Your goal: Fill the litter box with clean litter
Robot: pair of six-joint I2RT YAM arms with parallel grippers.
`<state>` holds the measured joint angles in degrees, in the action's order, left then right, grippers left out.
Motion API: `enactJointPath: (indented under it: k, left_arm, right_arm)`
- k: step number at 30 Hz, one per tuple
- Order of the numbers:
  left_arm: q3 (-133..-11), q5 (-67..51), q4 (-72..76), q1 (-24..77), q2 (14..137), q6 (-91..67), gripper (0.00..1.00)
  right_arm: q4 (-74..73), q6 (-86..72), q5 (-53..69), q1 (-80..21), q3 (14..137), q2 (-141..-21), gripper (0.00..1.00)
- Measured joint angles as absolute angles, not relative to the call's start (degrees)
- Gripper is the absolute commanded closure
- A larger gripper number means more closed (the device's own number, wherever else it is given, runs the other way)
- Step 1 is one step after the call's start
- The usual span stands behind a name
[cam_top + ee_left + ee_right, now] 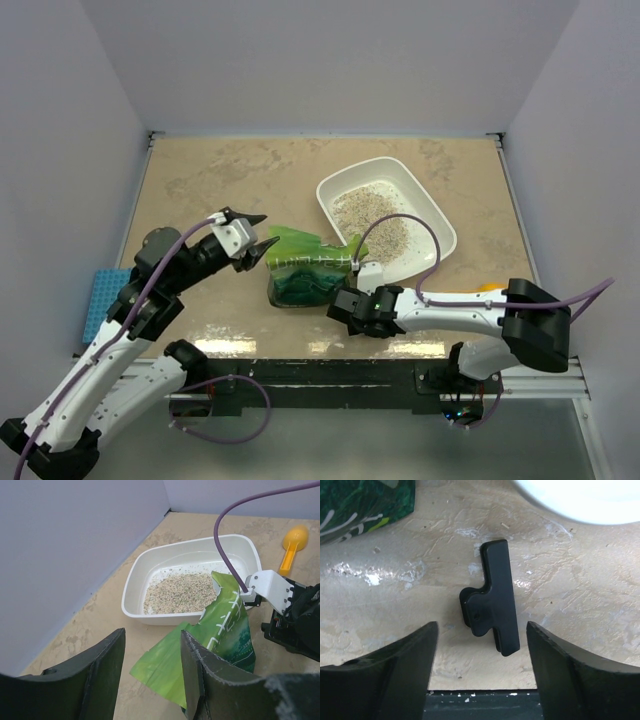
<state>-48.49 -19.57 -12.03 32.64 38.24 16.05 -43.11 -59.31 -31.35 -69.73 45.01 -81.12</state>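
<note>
The white litter box (322,190) stands right of centre, with a loose heap of pale speckled clean litter (368,220) in it. Both show in the left wrist view: the box (134,582) and the litter (180,592). A crinkled green bag (300,268) lies just in front of the box, its open top toward it. My left gripper (262,231) is open and empty, just left of the bag (220,630). My right gripper (340,303) is open and empty, low over a black clip (492,597) that lies on the table by the front edge.
An orange scoop (291,542) lies right of the box, partly hidden behind my right arm in the top view (490,288). A blue pad (105,300) sits off the table's left edge. The bag's corner (360,500) and the box rim (580,500) flank the clip.
</note>
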Motion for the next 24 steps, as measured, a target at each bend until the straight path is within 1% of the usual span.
enactJointPath:
  k: [1, 2, 5, 11, 16, 17, 19, 22, 23, 24]
  left_arm:
    - [-48.31, -19.66, -12.03, 32.64, 38.24, 16.03, 0.48]
    - [-48.01, -19.73, -12.05, 32.64, 38.26, 16.01, 0.48]
    - [-47.46, -19.92, -12.14, 32.64, 38.5, 15.99, 0.48]
    - [-47.18, -20.82, -12.14, 32.64, 38.79, 15.97, 0.48]
    - [-47.18, -21.08, -12.19, 32.64, 38.72, 15.97, 0.48]
    - [-47.18, -21.08, -12.23, 32.64, 38.65, 15.97, 0.48]
    - [-47.18, -21.08, -12.36, 32.64, 38.5, 15.99, 0.48]
    - [-47.11, -21.04, -12.6, 32.64, 38.2, 15.99, 0.48]
    - [-47.11, -21.04, -12.6, 32.64, 38.11, 15.99, 0.48]
    - [-47.11, -21.04, -12.64, 32.64, 37.98, 15.99, 0.48]
  right_arm:
    - [-43.18, -59.55, -31.64, -69.73, 45.01, -81.19, 0.31]
    - [-43.2, -59.94, -32.08, -69.73, 45.01, -81.21, 0.36]
    - [-43.2, -60.69, -32.82, -69.73, 44.97, -81.19, 0.45]
    - [-42.83, -61.45, -33.74, -69.73, 44.66, -80.88, 0.54]
    - [-42.39, -61.47, -33.98, -69.73, 44.66, -83.07, 0.57]
    - [-42.28, -61.47, -33.95, -69.73, 44.66, -84.27, 0.61]
    - [-42.0, -61.52, -34.15, -69.73, 44.66, -86.02, 0.65]
    - [-41.95, -61.41, -34.89, -69.84, 44.75, -86.08, 0.77]
    - [-41.95, -61.34, -35.31, -69.84, 44.75, -86.06, 0.85]
    - [-41.98, -61.25, -35.59, -69.84, 44.75, -85.93, 0.89]
